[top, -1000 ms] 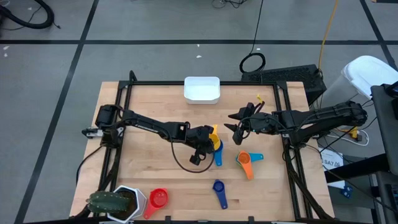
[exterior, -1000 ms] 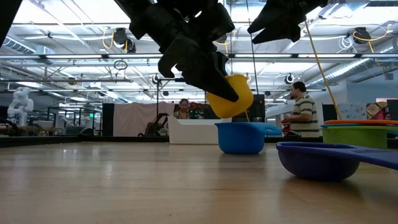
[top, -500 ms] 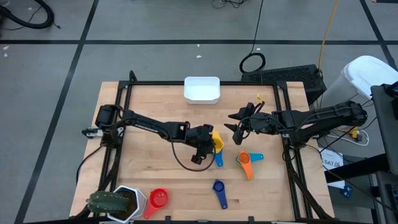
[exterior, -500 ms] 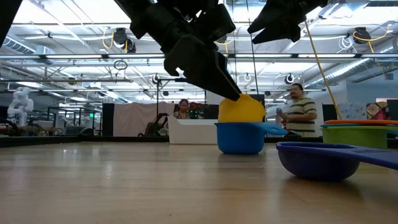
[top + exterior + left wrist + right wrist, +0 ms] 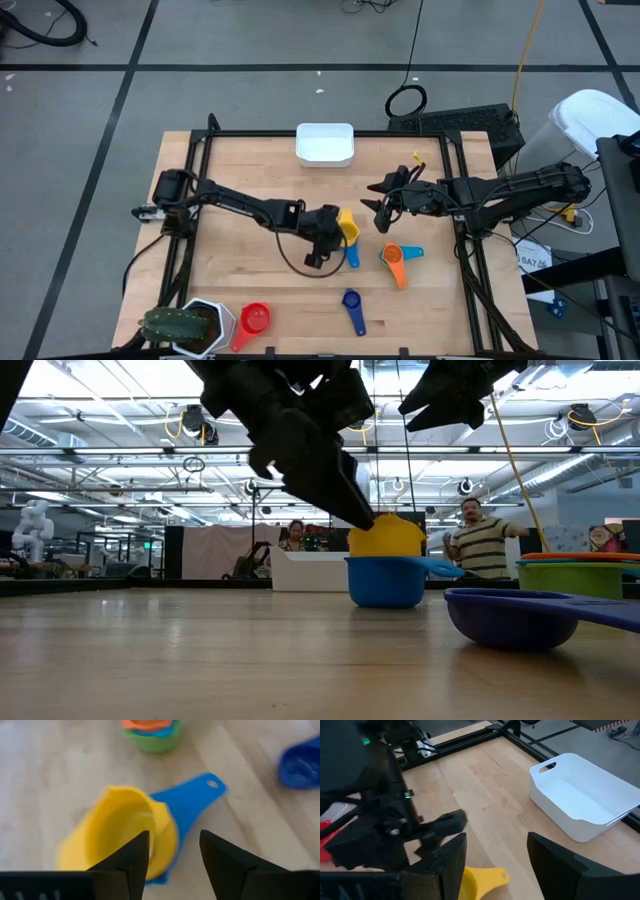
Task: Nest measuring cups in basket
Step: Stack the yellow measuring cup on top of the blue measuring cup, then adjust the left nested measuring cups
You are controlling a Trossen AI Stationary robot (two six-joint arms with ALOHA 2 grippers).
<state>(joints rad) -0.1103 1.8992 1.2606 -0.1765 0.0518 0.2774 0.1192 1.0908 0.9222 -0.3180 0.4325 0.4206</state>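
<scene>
A yellow measuring cup (image 5: pixel 347 228) sits upright inside a blue cup (image 5: pixel 388 582) on the table's middle, the blue handle (image 5: pixel 195 795) pointing to the near edge. My left gripper (image 5: pixel 333 233) is open at the yellow cup's left rim (image 5: pixel 150 827), one finger on either side of it. My right gripper (image 5: pixel 381 206) hangs open in the air right of the cups, touching nothing. The white basket (image 5: pixel 324 144) stands at the far edge. An orange, teal and green stack (image 5: pixel 395 258), a dark blue cup (image 5: pixel 350 300) and a red cup (image 5: pixel 255 320) lie nearer. My left gripper comes at the yellow cup slanting down from the table's left, its fingertip (image 5: pixel 362 518) right at the cup's upper edge. Whether a finger touches the cup, I cannot tell. The cup rests in the blue cup.
A white hexagonal pot with a plant (image 5: pixel 195 325) stands at the near left corner. A black frame (image 5: pixel 330 133) runs around the table. People (image 5: pixel 480 545) move in the room behind. Bare wood lies between the cups and the basket.
My left gripper has gone down with the yellow cup, which was tilted above the blue cup and now sits upright inside it. The gripper has then drawn back a little toward the table's left.
</scene>
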